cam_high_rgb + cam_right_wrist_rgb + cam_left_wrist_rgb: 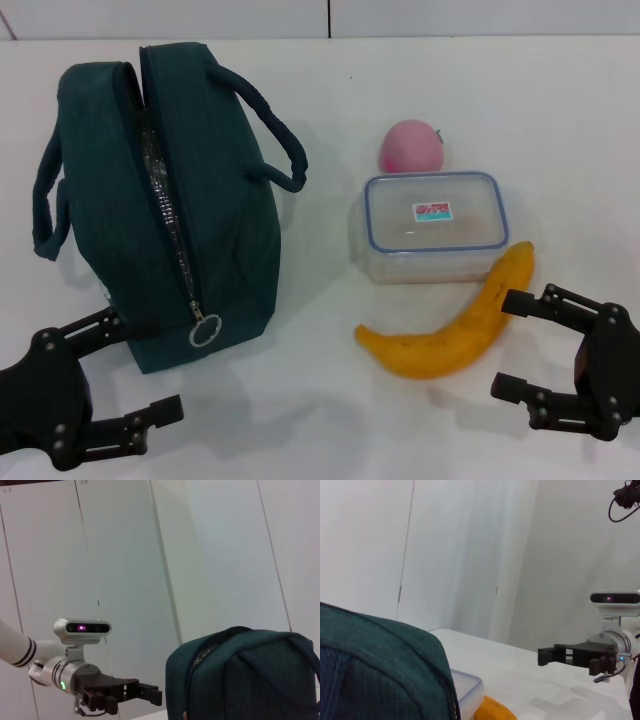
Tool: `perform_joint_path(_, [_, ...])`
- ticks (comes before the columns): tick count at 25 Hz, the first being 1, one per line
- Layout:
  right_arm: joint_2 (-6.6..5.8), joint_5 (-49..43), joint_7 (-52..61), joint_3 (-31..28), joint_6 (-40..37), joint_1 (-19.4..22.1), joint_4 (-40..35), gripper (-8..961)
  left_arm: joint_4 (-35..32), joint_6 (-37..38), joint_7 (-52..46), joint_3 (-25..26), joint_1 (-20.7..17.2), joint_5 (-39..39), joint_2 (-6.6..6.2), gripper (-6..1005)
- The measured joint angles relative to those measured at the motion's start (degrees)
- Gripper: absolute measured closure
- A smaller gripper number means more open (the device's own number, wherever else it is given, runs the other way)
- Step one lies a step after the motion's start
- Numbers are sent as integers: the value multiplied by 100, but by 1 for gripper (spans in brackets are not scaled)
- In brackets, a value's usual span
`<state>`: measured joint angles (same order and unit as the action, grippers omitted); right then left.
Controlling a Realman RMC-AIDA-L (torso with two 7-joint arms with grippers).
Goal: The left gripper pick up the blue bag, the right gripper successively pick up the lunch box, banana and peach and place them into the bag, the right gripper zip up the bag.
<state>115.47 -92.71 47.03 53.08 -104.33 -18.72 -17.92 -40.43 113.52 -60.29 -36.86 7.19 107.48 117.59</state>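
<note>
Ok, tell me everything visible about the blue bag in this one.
The blue bag is dark teal woven-looking fabric, standing upright on the white table on the robot's left side. Its top zipper is open, showing silvery lining, with a metal ring pull hanging at the near end. Two loop handles flop to either side. Nothing grips it; the left gripper waits, fingers open, just beside its near end.

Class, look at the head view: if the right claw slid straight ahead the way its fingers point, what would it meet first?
Most likely the banana. The right claw is open, its fingers pointing toward the robot's left; the upper finger already sits by the banana's end. Height above the table is unclear, so it might pass over.
</note>
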Motion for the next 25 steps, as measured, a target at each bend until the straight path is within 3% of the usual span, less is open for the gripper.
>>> perform_joint_path(15, [1,8,18,-19,0,-1,0,118,0,108,-307,249,-27,-41,-28,126])
perform_joint_path(19, [1,8,28,-27,0,-1,0,119,-50,299,-1043,418,4,-194,-168,126])
perform_joint_path(25, [1,8,41,-28,0,-46,0,121,-156,288,-2548,470,81,-741,-573,127])
